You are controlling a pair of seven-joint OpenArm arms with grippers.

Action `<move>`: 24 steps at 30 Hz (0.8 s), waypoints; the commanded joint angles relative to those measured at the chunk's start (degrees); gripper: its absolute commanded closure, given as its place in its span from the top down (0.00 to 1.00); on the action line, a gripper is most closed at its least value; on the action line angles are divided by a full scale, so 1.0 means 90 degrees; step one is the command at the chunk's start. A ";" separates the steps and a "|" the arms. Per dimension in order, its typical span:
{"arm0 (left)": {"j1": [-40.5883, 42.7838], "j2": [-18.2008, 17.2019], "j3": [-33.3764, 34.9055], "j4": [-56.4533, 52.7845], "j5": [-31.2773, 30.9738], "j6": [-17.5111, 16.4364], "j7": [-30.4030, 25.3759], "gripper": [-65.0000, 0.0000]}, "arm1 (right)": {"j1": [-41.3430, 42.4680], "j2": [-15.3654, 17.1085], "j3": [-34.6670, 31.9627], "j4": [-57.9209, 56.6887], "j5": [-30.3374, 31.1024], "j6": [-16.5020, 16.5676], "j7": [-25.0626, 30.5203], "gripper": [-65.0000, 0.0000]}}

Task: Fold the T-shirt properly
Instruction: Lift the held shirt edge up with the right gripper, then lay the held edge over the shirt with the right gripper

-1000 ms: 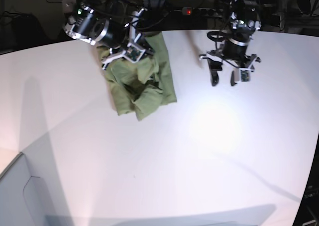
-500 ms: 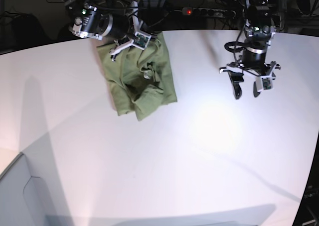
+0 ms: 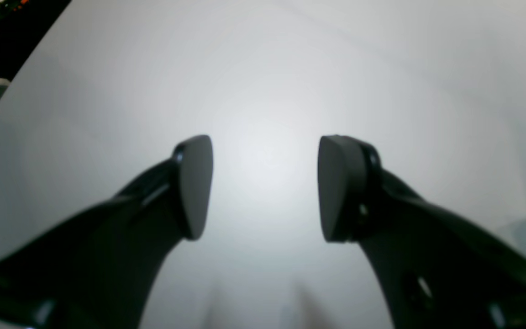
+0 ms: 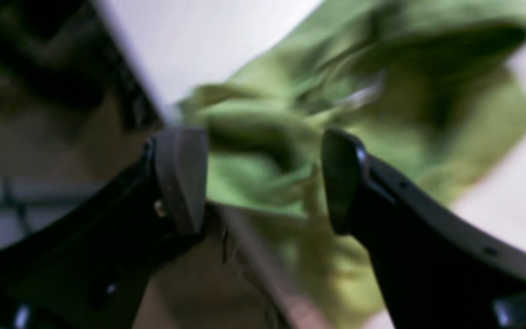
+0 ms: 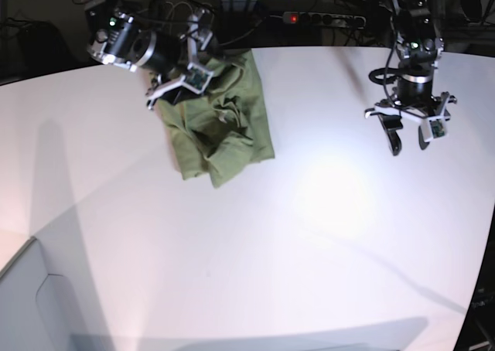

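Lying at table (image 5: 325, 235) far edge: T-shirt (image 5: 220, 131) | near side bare

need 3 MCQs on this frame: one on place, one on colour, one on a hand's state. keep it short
1. Where on the table does the T-shirt lie?
A. far side, near the right hand
B. near edge
C. under the left hand

2. What colour is the T-shirt?
A. blue
B. olive green
C. red

3. How is the left hand?
A. shut on cloth
B. open, nothing in it
C. shut, nothing in it

Answers: 1 A, the cloth sits at the far edge by the right hand; 2 B, green in both views; 3 B, bare table shows between its spread fingers.
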 commanded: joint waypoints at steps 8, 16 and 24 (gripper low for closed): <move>0.0301 0.0001 -0.0015 0.0115 -0.0016 -0.0011 -0.0148 0.55 | 0.0551 -0.0388 0.0547 0.0113 0.0099 0.0164 0.0097 0.59; 0.0555 0.0011 -0.0035 0.0193 -0.0016 -0.0001 -0.0158 0.55 | 0.1547 -0.0847 0.0615 -0.0805 0.0089 0.0164 0.0058 0.59; 0.0809 0.0021 -0.0044 0.0281 -0.0016 0.0028 -0.0158 0.55 | 0.2299 -0.0984 0.0635 -0.2163 0.0099 0.0164 0.0087 0.58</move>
